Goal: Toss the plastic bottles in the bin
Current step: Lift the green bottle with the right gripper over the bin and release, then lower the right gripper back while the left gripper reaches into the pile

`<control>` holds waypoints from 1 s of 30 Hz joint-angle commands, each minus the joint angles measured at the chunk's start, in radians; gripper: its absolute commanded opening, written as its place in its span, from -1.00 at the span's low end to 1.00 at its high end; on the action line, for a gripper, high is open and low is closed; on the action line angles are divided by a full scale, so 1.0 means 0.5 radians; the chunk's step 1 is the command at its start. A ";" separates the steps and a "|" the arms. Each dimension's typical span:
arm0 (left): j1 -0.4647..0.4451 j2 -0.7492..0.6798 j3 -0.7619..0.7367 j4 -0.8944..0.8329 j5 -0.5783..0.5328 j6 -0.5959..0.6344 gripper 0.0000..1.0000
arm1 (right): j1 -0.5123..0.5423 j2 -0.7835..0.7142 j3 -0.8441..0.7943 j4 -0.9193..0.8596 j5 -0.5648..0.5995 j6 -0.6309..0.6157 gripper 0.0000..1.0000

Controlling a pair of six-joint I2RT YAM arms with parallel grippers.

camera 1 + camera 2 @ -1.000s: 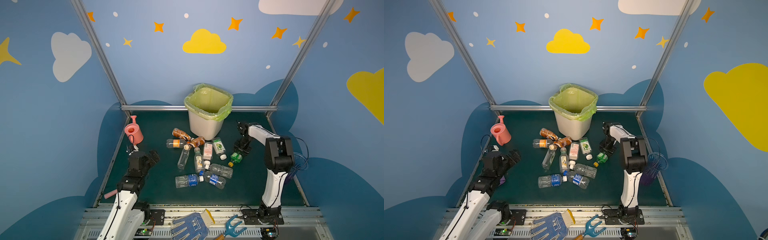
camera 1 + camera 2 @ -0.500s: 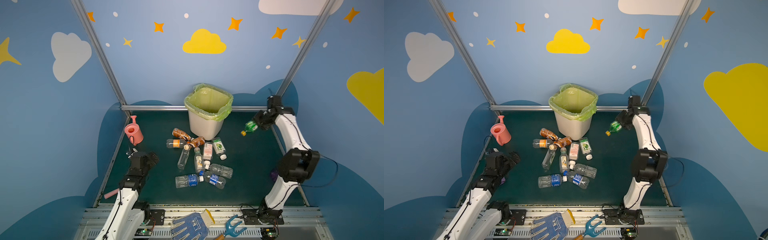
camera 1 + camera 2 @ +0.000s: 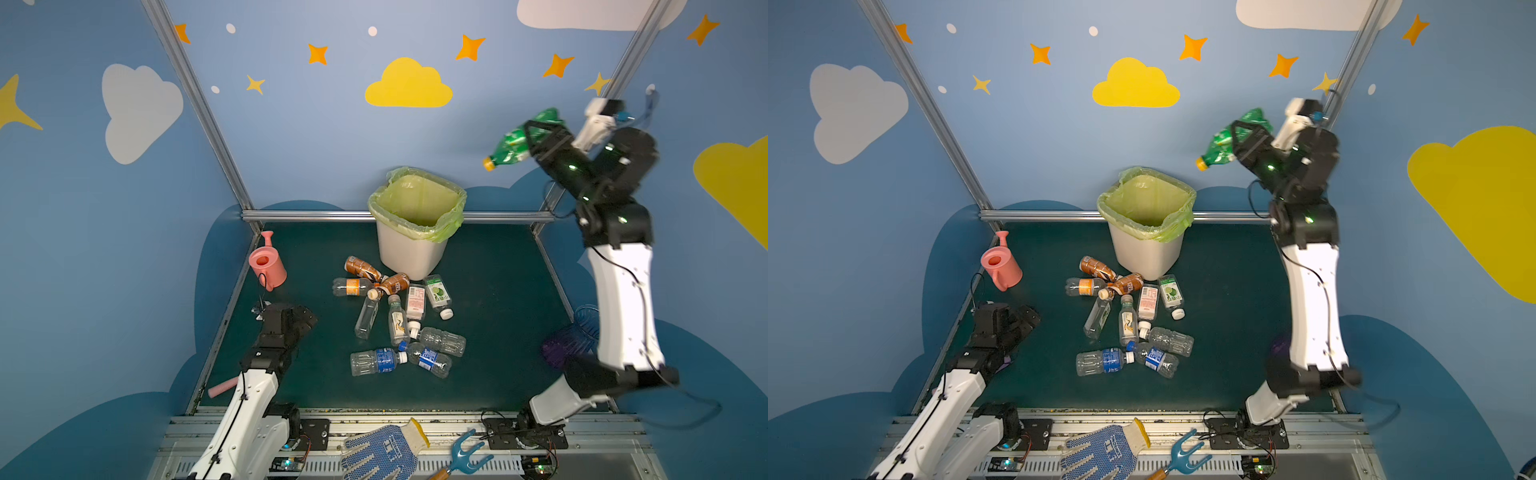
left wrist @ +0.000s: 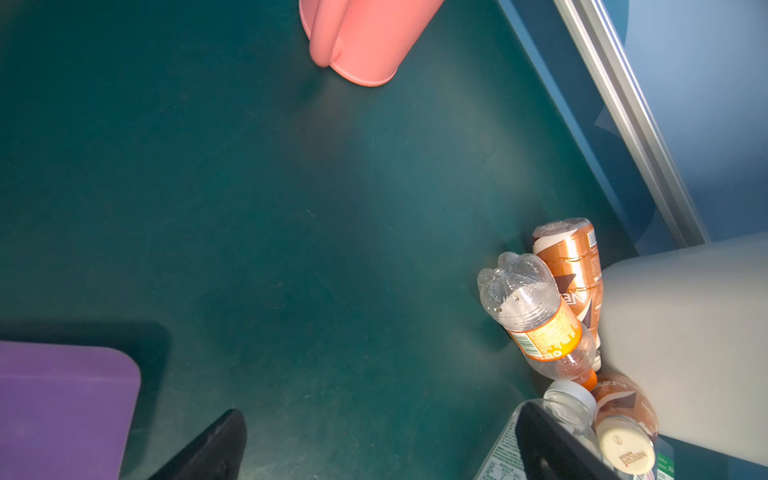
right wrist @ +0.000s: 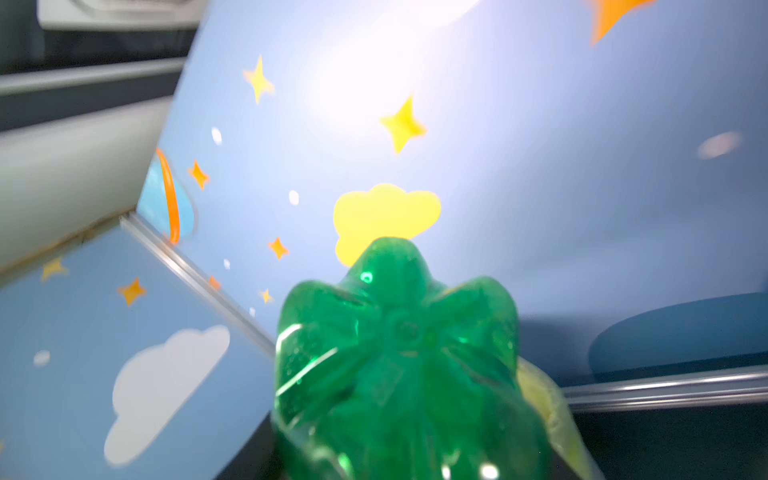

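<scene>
My right gripper (image 3: 538,137) (image 3: 1246,135) is raised high, to the right of and above the bin (image 3: 411,253) (image 3: 1144,257), shut on a green plastic bottle (image 3: 513,143) (image 3: 1219,147) whose orange cap points down towards the bin. In the right wrist view the bottle's base (image 5: 399,365) fills the space between the jaws. The bin is off-white with a light-green bag. Several plastic bottles (image 3: 399,320) (image 3: 1127,320) lie on the mat in front of it. My left gripper (image 3: 305,318) (image 3: 1027,318) (image 4: 380,453) hangs open and empty, low over the mat left of the bottles (image 4: 536,320).
A pink watering can (image 3: 266,266) (image 3: 998,266) (image 4: 365,37) stands at the mat's left edge. A purple-blue cup (image 3: 573,336) sits by the right arm's base. A dotted glove (image 3: 382,453) and a blue hand fork (image 3: 465,457) lie on the front rail.
My right arm has swung up from the mat with the green bottle, to high beside the bin. The left gripper has barely moved.
</scene>
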 commanded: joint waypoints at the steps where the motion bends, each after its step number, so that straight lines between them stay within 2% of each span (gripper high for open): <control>1: 0.008 -0.080 0.066 -0.122 0.008 -0.006 1.00 | 0.160 0.534 0.555 -0.774 -0.069 -0.287 0.52; 3: 0.009 -0.155 0.077 -0.167 0.026 0.036 1.00 | 0.163 0.544 0.706 -0.758 -0.057 -0.303 0.81; 5: 0.009 -0.234 0.075 -0.188 0.028 0.094 1.00 | 0.168 0.363 0.569 -0.586 0.048 -0.324 0.93; 7: 0.009 -0.298 0.079 -0.229 0.014 0.114 1.00 | 0.168 0.124 0.256 -0.299 0.065 -0.305 0.95; 9: 0.008 -0.343 0.089 -0.286 0.014 0.121 1.00 | 0.167 -0.036 0.058 -0.173 0.084 -0.299 0.96; 15: 0.005 -0.450 0.121 -0.431 0.039 0.112 1.00 | 0.144 -0.130 0.017 -0.320 0.082 -0.334 0.96; 21: -0.060 -0.527 0.117 -0.522 0.040 0.106 1.00 | 0.142 -0.307 -0.390 -0.207 0.058 -0.304 0.97; 26: -0.268 -0.550 0.148 -0.568 -0.059 0.130 1.00 | 0.117 -0.582 -0.995 -0.050 0.058 -0.275 0.96; 30: -0.624 -0.522 0.171 -0.587 -0.291 0.134 1.00 | 0.012 -0.879 -1.634 0.158 0.006 -0.173 0.96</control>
